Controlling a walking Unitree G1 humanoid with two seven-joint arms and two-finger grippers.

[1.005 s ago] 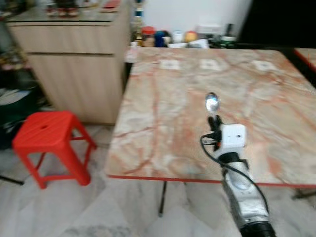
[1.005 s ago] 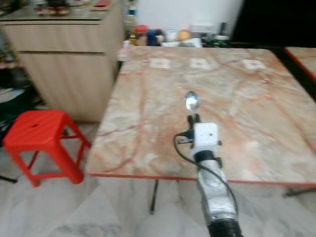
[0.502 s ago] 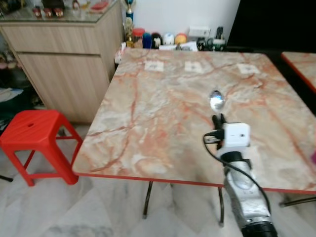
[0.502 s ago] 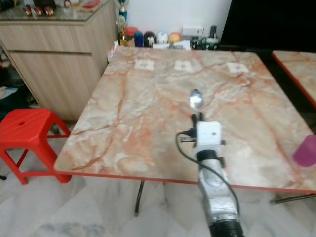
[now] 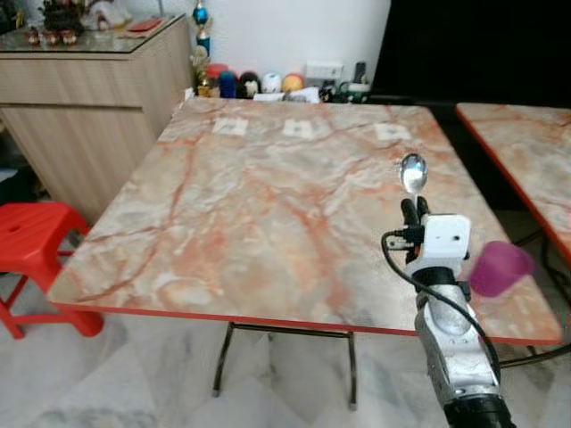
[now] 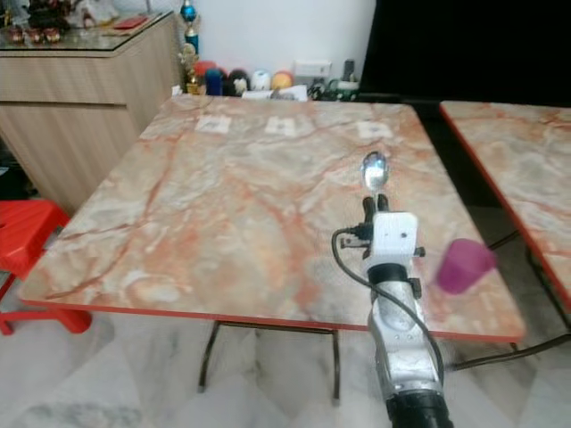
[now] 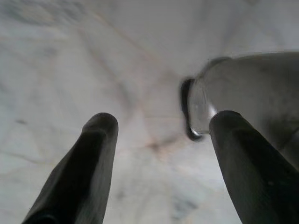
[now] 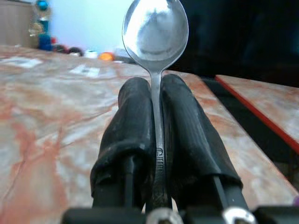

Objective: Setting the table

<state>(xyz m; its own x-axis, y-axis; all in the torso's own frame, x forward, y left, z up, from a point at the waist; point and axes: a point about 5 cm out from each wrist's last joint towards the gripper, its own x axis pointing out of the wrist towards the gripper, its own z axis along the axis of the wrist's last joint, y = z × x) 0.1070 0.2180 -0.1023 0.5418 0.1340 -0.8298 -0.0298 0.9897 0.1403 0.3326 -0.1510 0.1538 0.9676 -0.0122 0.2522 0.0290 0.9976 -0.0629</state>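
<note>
Left eye view: the right end effector (image 5: pixel 411 209) reaches out over the marble counter (image 5: pixel 268 205) at about four o'clock of its top, near the right edge. Its two black fingers are pressed together on the handle of a metal spoon (image 5: pixel 413 172), whose bowl stands up beyond the fingertips toward twelve o'clock. A purple cup (image 5: pixel 498 267) sits on the counter just past the arm toward three o'clock, close to the near right corner. A red stool (image 5: pixel 31 245) stands on the floor at nine o'clock, beside a wooden cabinet (image 5: pixel 85 107) at ten o'clock. Small jars and balls (image 5: pixel 250 85) line the wall beyond the far edge at twelve o'clock. A second marble table (image 5: pixel 522 152) lies at two o'clock.

Right eye view: the same scene, with the spoon bowl held above the counter's right half and the purple cup apart from the fingers, toward four o'clock of them.

Left wrist view: the left end effector (image 7: pixel 161 140) hangs over pale marbled floor (image 7: pixel 93 56), its two fingers spread wide with nothing between them. A grey metal part (image 7: pixel 243 88) lies beside one finger.

Right wrist view: both fingers clamp the spoon's handle, the bowl rising upright above their tips, with the counter stretching away behind.
</note>
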